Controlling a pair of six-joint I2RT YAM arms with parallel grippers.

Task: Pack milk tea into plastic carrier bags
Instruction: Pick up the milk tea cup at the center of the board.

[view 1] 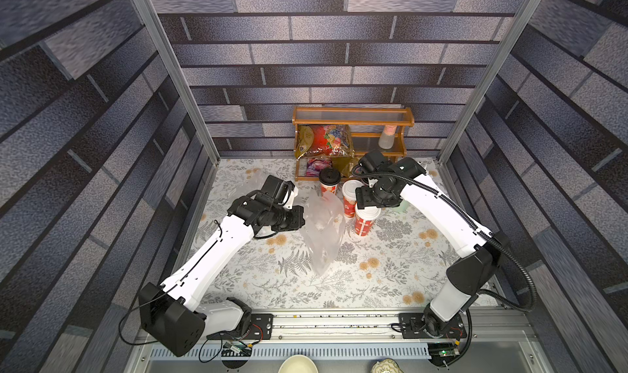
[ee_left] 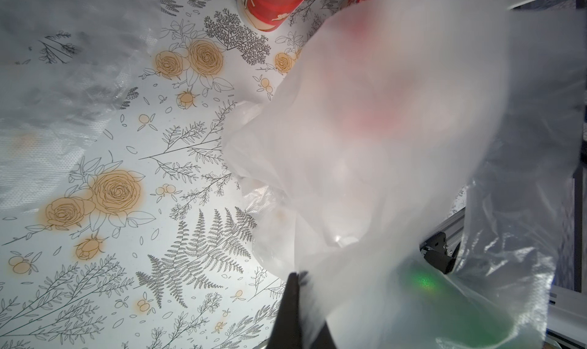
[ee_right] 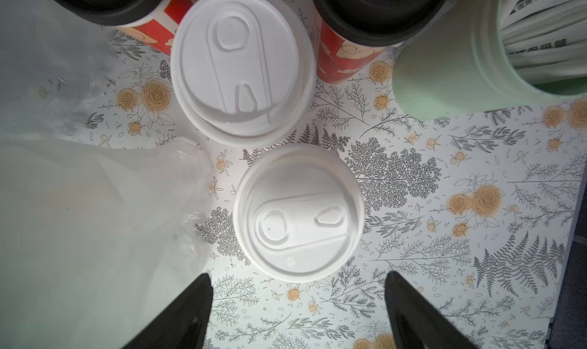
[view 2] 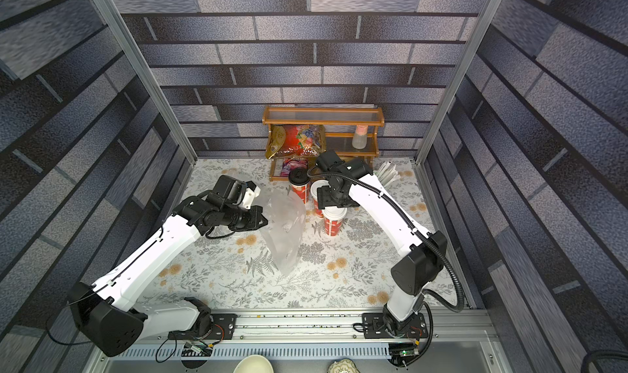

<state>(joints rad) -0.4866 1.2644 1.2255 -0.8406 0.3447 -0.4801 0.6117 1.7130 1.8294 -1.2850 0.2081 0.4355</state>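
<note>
1. Brick-patterned walls [view 1: 339, 65] are seen on three sides of the booth.
2. A floral counter [view 1: 373, 286] is spread below them. It is reached over from its near edge by the left arm [view 1: 210, 252] and the right arm [view 1: 441, 211].
3. A wooden rack [view 1: 353, 120] is set against the back wall, and snack packets [view 1: 326, 140] and a small bottle [view 1: 387, 137] are kept on it.
4. A clear plastic bag [view 1: 323, 232] is held upright in the middle of the counter. A second bag [view 1: 246, 182] is laid flat beyond the left arm.
5. All four drinks are stood on the counter in front of the rack, outside both bags. A black-lidded cup [view 1: 329, 181] and a far white-lidded cup [ee_right: 243, 64] are seen there. A near white-lidded cup [ee_right: 298, 214] is stood just beside the upright bag. A second black-lidded cup [ee_right: 374, 10] is shown only in the right wrist view.
6. A pale green straw cup [ee_right: 444, 71] is placed just beside that second black-lidded cup.
7. The left hand [ee_left: 298, 287] is pinched tight on the upright bag's top edge.
8. The right hand [ee_right: 297, 282] is held over the cups with its fingers spread wide, and nothing is gripped.
</note>
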